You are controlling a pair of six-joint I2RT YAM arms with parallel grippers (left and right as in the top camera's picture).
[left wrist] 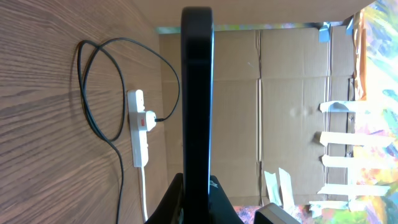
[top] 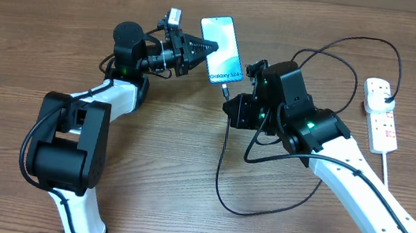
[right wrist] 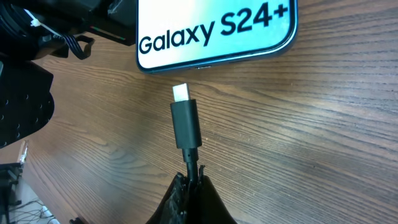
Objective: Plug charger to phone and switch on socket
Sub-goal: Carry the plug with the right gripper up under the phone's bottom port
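Short of the phone [right wrist: 214,28], the charger [right wrist: 186,124] tip hovers
right gripper [right wrist: 189,193] clamps it; left gripper [top: 206,50] clamps phone; square up, push straight

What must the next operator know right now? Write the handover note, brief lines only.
Left gripper: shut on the phone, gripping its side edge.
Right gripper: shut on the charger, just behind its connector tip.
The tip sits just short of the phone's bottom edge, roughly lined up, not inserted.
The charger's plug is already in the socket.
Done: plug seated in the socket, phone and charger both gripped.
Left: push the tip into the phone's port, then switch the socket on. Its switch state cannot be read from these views.
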